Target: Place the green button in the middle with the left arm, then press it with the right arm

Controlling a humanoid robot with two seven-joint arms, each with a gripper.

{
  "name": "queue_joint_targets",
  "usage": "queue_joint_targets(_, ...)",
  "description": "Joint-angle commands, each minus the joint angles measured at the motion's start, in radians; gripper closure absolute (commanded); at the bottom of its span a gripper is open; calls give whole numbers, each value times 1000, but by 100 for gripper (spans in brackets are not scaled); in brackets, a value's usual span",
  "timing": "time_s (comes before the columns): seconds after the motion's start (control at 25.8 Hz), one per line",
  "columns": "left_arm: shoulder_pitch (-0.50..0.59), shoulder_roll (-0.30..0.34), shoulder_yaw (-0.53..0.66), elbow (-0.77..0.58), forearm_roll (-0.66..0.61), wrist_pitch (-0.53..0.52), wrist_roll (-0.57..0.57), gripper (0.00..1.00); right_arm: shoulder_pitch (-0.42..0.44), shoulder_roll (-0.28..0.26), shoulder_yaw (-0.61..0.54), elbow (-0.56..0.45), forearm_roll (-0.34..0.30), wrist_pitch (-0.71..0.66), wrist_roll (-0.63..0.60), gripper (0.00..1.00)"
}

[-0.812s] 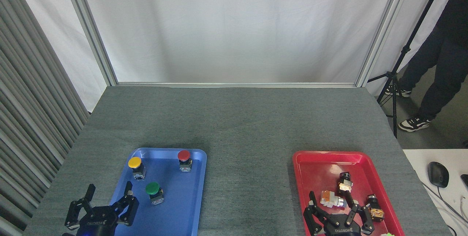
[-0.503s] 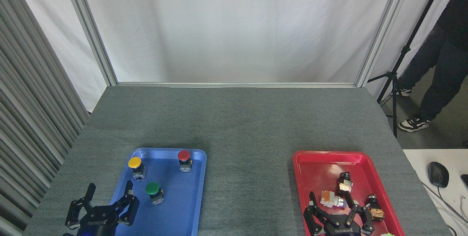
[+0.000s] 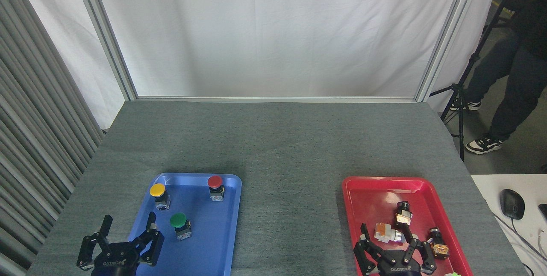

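The green button [image 3: 178, 221] stood upright in the blue tray [image 3: 213, 250]. The left arm [image 3: 126, 233] and the right arm [image 3: 391, 244] both had fingers spread, grasping nothing.

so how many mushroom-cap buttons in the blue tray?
3, all upright in the blue tray: yellow button far left, red button far right, green button nearest the left gripper. None seem hidden.

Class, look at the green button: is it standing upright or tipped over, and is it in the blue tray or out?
Upright, in the blue tray: the green button shows its cap above its base.
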Motion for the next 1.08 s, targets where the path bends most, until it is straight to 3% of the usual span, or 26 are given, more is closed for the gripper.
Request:
queue_joint_targets(0.0, 3, 4, 1, -1, 0, -7, 4, 1, -1, 0, 0, 0, 0, 0, -1, 0)
queue_joint_targets(1.04, 18, 12, -1, 41, -4, -108, -19, 1, -4, -1, 2, 2, 0, 0, -1, 0)
